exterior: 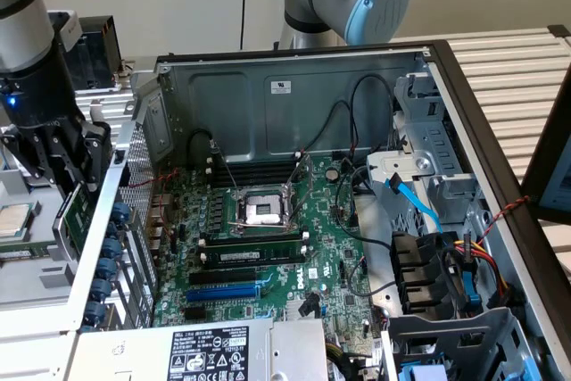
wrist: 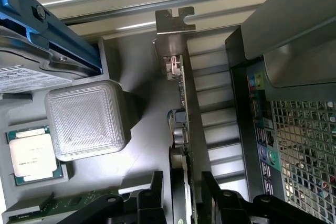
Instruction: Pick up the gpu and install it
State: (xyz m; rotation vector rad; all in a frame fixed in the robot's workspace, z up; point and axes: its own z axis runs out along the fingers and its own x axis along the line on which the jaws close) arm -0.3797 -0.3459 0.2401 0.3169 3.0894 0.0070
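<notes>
Gripper (wrist: 182, 184) at the exterior view's far left, outside the case, fingers (wrist: 155, 192) part open on either side of the gpu (exterior: 75, 219). The card stands edge-on below the wrist, not yet held, with its silver bracket (wrist: 175, 20) at the end away from the fingers. The grip would sit at one end of the card, so I judge the free end could swing; a slow, level carry would suit.

Under and beside the card is a grey parts tray (wrist: 142, 150) with a processor chip (wrist: 32, 156) in its pocket. Whether the card's lower end is clear of the tray I cannot tell.

Just right of the card stands the perforated rear wall (exterior: 134, 176) of the case. Its top rim is the edge to clear; card and wall look near but apart. Step in hand, as I read it: gripper around the card, about to close on it.

Further right, the motherboard (exterior: 268, 256) lies flat on the case floor. Memory sticks (exterior: 254, 245) are seated mid-board, and a blue expansion slot (exterior: 223, 292) nearer the viewer is bare, with open room above it. For seating, I judge the bracket end should face the rear wall.

The power supply (exterior: 214, 350) borders the slot area on the near side, leaving little margin. The far right is crowded — loose cables (exterior: 464, 265) and drive cage (exterior: 428, 185) — but well apart from the slot.
</notes>
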